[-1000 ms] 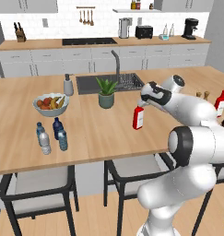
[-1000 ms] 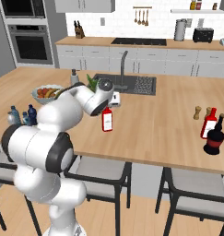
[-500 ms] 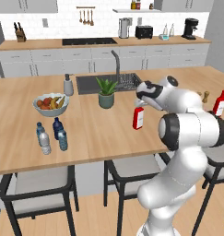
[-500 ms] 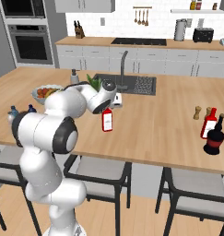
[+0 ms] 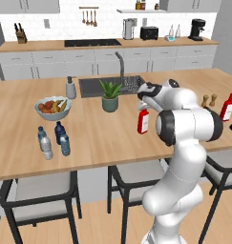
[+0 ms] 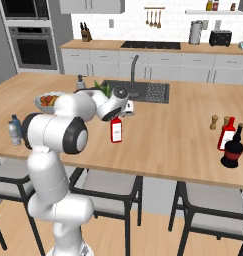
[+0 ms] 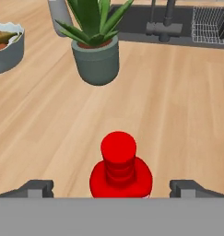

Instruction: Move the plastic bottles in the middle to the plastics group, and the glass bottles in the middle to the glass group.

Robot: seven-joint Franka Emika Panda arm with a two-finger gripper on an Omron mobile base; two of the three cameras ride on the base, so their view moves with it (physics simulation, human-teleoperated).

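Note:
A red glass bottle [image 5: 142, 122] [image 6: 116, 131] with a white label stands in the middle of the island counter. My gripper [image 5: 143, 101] [image 6: 121, 113] hovers just above it, open. In the hand view the red cap [image 7: 118, 148] sits between the two fingertips [image 7: 37, 188], which touch nothing. The glass group, a second red bottle [image 5: 227, 106] [image 6: 226, 134] and a squat dark bottle [image 6: 233, 151], stands at the counter's right end. At the left end a navy bottle [image 5: 58, 131], a teal one [image 5: 65, 144] and a clear greyish one [image 5: 47, 148] stand close together.
A potted plant [image 5: 110, 96] [image 7: 96, 51] stands just behind the red bottle, with a fruit bowl [image 5: 52, 108] [image 7: 6, 45] to its left. Beyond them the sink and faucet [image 5: 120, 66] are set into the counter. Salt and pepper shakers [image 5: 208, 100] stand near the glass group.
The arm has swung its elbow in and now stands more upright. The hand has shifted slightly left over the red bottle. The jaws stay open and the bottles have not moved.

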